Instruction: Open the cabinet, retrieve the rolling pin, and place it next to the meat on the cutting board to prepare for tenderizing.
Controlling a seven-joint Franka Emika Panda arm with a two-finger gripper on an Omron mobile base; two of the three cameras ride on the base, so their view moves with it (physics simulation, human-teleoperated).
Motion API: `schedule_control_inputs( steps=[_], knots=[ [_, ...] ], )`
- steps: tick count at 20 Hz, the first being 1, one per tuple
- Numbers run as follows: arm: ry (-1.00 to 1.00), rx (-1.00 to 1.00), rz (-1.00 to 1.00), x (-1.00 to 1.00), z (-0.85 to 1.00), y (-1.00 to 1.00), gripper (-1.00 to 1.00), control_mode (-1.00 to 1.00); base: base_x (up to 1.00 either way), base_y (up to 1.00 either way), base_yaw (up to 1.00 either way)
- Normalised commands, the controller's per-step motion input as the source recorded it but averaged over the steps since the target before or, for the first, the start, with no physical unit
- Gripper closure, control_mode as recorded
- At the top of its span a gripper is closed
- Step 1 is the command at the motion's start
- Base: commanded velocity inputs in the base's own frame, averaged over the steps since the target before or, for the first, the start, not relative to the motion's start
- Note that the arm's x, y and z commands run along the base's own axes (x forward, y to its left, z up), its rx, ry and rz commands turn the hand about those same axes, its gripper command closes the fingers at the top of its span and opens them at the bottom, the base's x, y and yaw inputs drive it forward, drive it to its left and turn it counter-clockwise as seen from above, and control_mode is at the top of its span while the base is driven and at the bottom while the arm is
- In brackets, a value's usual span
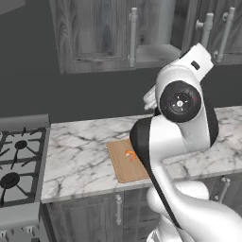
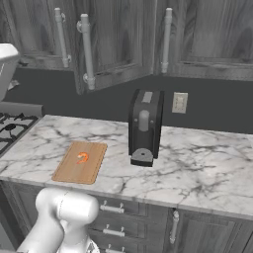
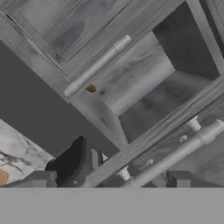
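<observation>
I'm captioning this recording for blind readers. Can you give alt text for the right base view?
A small orange curled piece of meat lies on a flat light-brown wooden cutting board on a white marble counter, left of a black coffee machine. Above, a dark grey wood-grain wall cabinet has one door swung ajar.

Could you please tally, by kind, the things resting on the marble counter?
cutting board: 1
orange meat piece, lying on the board: 1
black coffee machine: 1
Total: 3
</observation>
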Motion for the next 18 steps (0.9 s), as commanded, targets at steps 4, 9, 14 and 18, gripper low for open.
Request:
schedule_control_inputs(
  steps=[4, 9, 14, 18],
  knots=[
    [0.02, -0.14, -0.17, 0.7, -0.05, -0.01, -1.0, -1.0, 0.0, 0.0, 0.0],
    [0.14, -0.12, -0.16, 0.81, 0.0, 0.0, -1.0, -1.0, 0.0, 0.0, 0.0],
    [0.15, -0.1, -0.14, 0.74, 0.0, -0.04, -1.0, -1.0, 0.0, 0.0, 0.0],
    [0.11, -0.07, -0.12, 0.52, 0.0, -0.14, -1.0, -1.0, 0.0, 0.0, 0.0]
  ],
)
